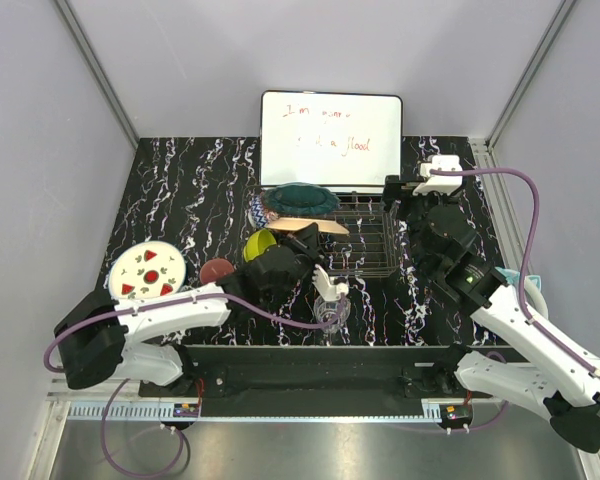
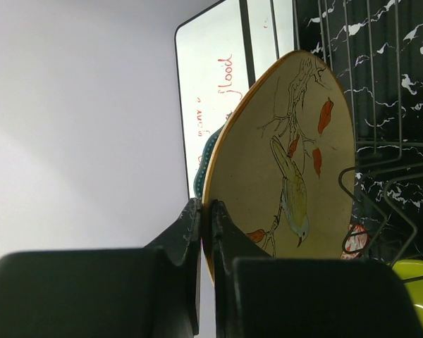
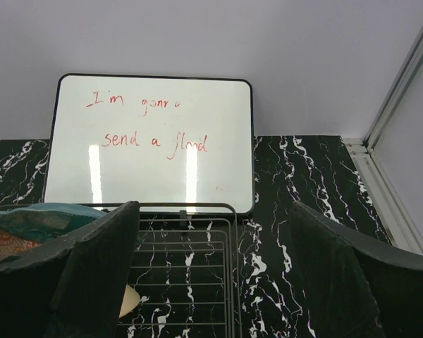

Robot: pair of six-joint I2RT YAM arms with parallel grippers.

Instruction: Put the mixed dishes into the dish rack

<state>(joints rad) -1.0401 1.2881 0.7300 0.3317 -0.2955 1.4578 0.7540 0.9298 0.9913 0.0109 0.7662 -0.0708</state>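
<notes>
Left gripper [image 2: 205,229] pinched shut on the rim of the round peach ceramic plate with a painted bird [image 2: 289,162], which is held on edge at the left end of the dark wire-grid dish rack [image 2: 381,77]. Right gripper [image 3: 213,274] gapes empty. Step in hand: slotting the plate. The next move likely calls for lowering it between the wires, then release.

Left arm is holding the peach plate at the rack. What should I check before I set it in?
1. Grip: left gripper is shut on the rim of the peach plate, which stands on edge: ok.
2. Landing spot: the dish rack wires beside the plate look bare: ok.
3. Plate lined up with a slot: cannot tell.
4. Gap to the teal plate just behind it: cannot tell.
5. Right gripper is open and empty at the rack's far right corner, apart from the plate: ok.
</notes>
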